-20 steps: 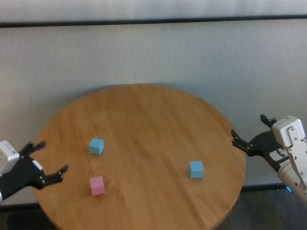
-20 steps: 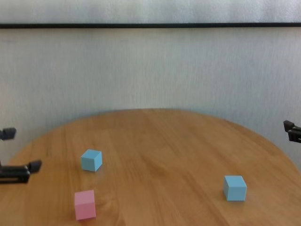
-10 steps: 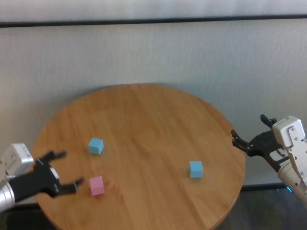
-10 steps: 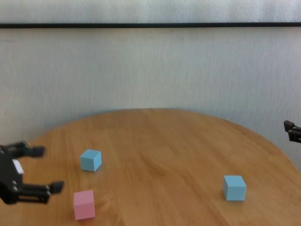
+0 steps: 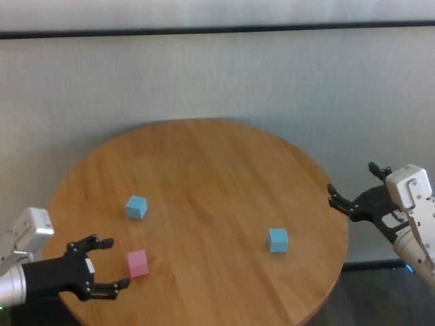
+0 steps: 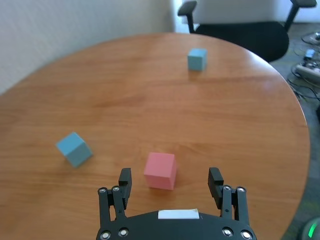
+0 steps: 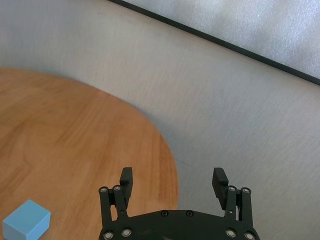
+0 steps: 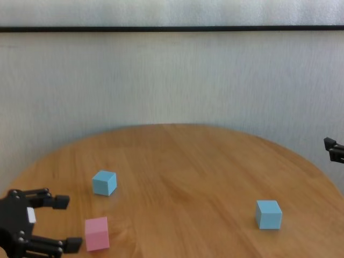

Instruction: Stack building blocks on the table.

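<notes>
A pink cube sits on the round wooden table at its near left. My left gripper is open, low over the table just left of the pink cube; in the left wrist view the pink cube lies just ahead of the open fingers, and the gripper is empty. One light blue cube stands behind the pink one. The other light blue cube sits at the near right. My right gripper is open and empty, off the table's right edge.
A light wall with a dark strip stands behind the table. In the left wrist view a black office chair and floor cables lie beyond the table's far edge. Bare wood separates the cubes.
My left gripper has moved from the table's left edge in toward the pink cube and come down closer to it. The cubes and the right arm have not moved.
</notes>
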